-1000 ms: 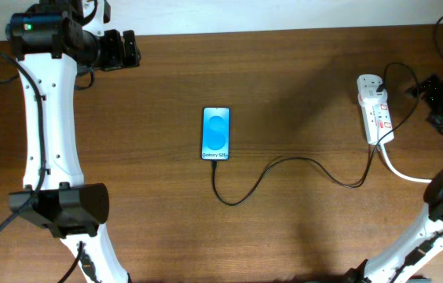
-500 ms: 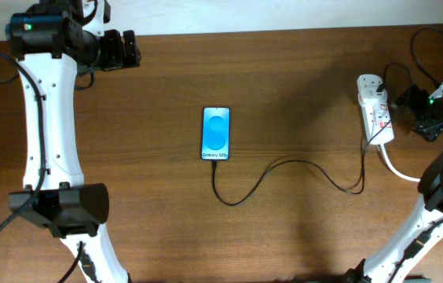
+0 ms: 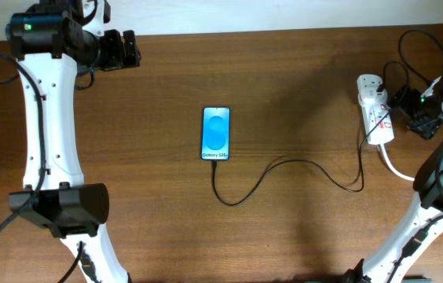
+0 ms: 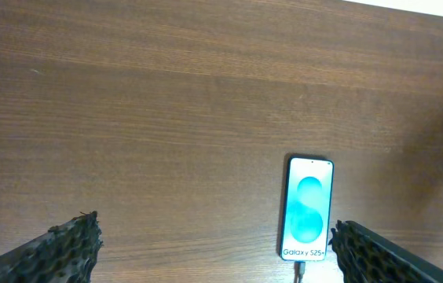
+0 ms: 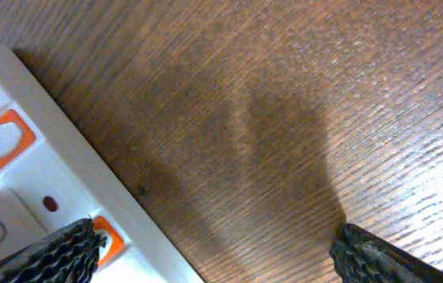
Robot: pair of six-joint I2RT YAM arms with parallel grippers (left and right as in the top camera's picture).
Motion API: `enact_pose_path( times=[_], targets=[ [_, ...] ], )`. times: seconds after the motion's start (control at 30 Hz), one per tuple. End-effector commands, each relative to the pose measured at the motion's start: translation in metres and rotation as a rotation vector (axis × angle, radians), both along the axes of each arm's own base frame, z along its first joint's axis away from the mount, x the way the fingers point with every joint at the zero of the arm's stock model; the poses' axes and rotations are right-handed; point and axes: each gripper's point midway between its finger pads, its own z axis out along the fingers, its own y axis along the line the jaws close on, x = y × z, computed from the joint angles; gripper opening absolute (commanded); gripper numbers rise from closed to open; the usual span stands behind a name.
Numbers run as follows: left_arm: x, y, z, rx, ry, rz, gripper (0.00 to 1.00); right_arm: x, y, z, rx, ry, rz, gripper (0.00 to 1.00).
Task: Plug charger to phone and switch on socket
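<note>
The phone (image 3: 216,134) lies flat mid-table with its blue "Galaxy S25+" screen lit; it also shows in the left wrist view (image 4: 309,208). The charger cable (image 3: 284,163) runs from the phone's near end, where its plug sits in the port, across to the socket (image 3: 375,110), a white power strip at the right. My right gripper (image 3: 410,106) is open right beside the strip's right side; in the right wrist view one finger overlaps an orange-red switch (image 5: 105,236) on the strip (image 5: 25,189). My left gripper (image 3: 119,49) is open and empty at the far left.
The strip's thick white lead (image 3: 400,169) curves off toward the right edge. A second orange switch (image 5: 0,140) shows on the strip. Black robot cables (image 3: 418,43) loop above the right arm. The table's far edge meets a white wall at the top.
My right gripper has moved left, from the table's right edge to right beside the power strip. The cable has shifted near the strip; the left arm and phone have not moved.
</note>
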Motion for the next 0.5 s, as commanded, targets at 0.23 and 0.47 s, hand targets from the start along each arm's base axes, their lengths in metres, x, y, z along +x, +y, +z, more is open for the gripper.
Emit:
enact_pose_path(
  times=[0.23,0.47],
  targets=[
    [0.002,0.003,-0.003,0.008,0.005,0.003,0.99,-0.006,0.02,-0.041,0.021,0.094,0.052,0.98],
    [0.002,0.003,-0.003,0.008,0.005,0.003,0.99,-0.012,0.023,-0.042,0.037,0.122,0.053,0.98]
  ],
)
